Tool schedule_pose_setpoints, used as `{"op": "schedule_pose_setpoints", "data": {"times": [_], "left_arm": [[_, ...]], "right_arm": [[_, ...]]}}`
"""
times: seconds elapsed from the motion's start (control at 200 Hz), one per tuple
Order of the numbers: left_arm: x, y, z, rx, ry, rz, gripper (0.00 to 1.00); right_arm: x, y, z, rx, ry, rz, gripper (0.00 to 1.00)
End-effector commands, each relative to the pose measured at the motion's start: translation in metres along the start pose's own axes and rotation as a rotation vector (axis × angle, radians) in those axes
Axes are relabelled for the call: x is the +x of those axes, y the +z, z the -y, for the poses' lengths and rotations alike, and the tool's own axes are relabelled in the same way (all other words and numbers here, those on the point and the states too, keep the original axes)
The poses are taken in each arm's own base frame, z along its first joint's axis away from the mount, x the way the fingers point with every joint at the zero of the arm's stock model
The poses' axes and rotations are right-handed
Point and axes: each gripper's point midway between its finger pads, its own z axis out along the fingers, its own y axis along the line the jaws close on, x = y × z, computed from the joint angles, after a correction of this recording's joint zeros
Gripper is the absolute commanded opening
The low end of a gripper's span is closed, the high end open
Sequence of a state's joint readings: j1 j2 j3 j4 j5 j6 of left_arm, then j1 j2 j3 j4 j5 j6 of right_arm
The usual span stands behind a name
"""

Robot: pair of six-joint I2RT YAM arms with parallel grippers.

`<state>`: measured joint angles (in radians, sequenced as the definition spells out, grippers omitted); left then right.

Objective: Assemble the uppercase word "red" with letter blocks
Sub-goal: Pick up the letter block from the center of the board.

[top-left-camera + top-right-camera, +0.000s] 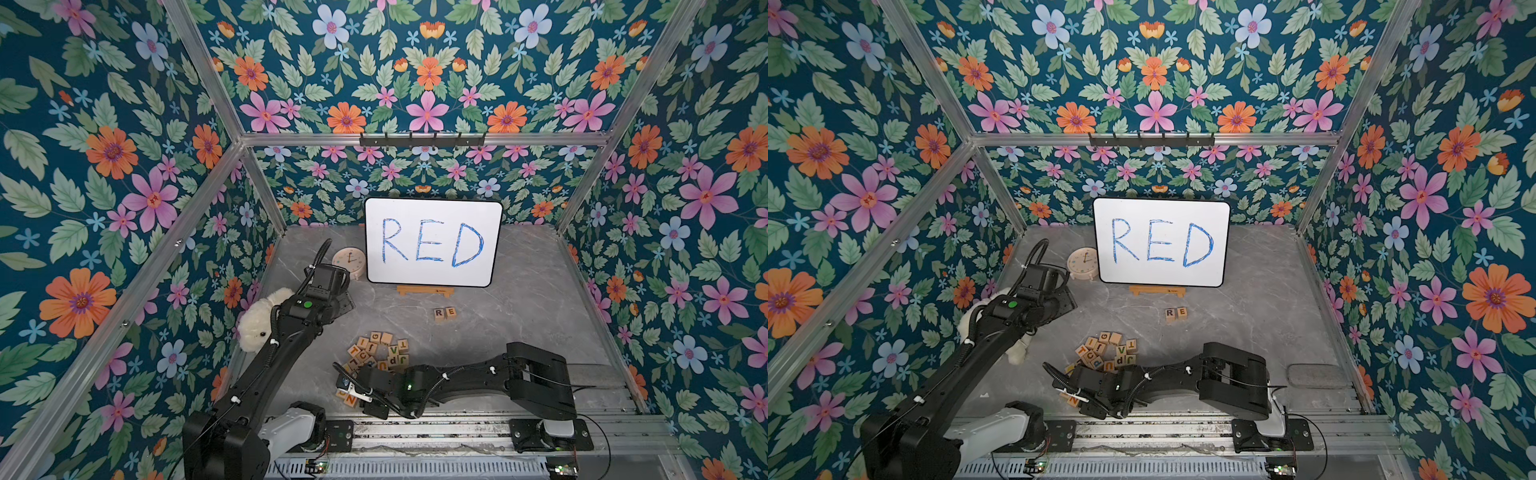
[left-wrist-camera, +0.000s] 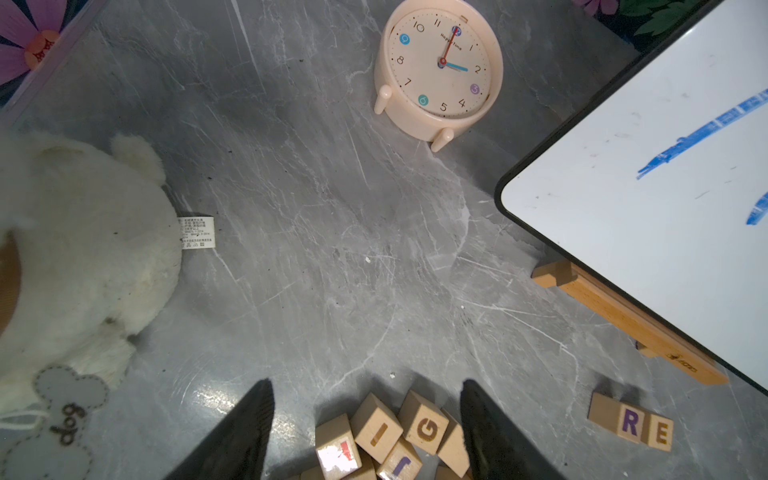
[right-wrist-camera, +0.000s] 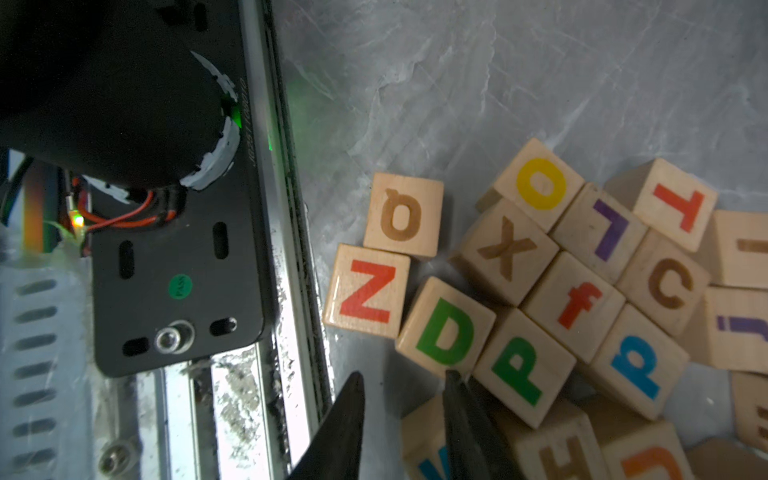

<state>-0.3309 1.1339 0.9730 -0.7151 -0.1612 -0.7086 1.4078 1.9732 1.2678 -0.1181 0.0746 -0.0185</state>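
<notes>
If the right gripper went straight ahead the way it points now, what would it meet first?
Most likely the green D block: it lies just ahead of the right gripper, with one fingertip at its edge. Height is unclear, so contact is not certain.
</notes>
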Motion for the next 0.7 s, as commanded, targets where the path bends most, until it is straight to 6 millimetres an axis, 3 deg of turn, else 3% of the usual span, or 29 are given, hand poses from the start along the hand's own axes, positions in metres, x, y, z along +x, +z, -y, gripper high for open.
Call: {"op": "schedule_pose_setpoints", "data": {"times": [0.0, 0.695], "left_arm": [[0.0015, -0.0011, -0.0044, -0.018, -0.012, -0.003, 0.73], [-0.0012, -0.0084, 0.0002, 0.028, -0.042, 0.018, 0.73]], "right_arm": [[0.0048, 0.0027, 0.0057, 0.032, 0.008, -0.032, 0.36], [0.0069, 0.0064, 0.0142, 0.085, 0.017, -0.034, 0.43]]}}
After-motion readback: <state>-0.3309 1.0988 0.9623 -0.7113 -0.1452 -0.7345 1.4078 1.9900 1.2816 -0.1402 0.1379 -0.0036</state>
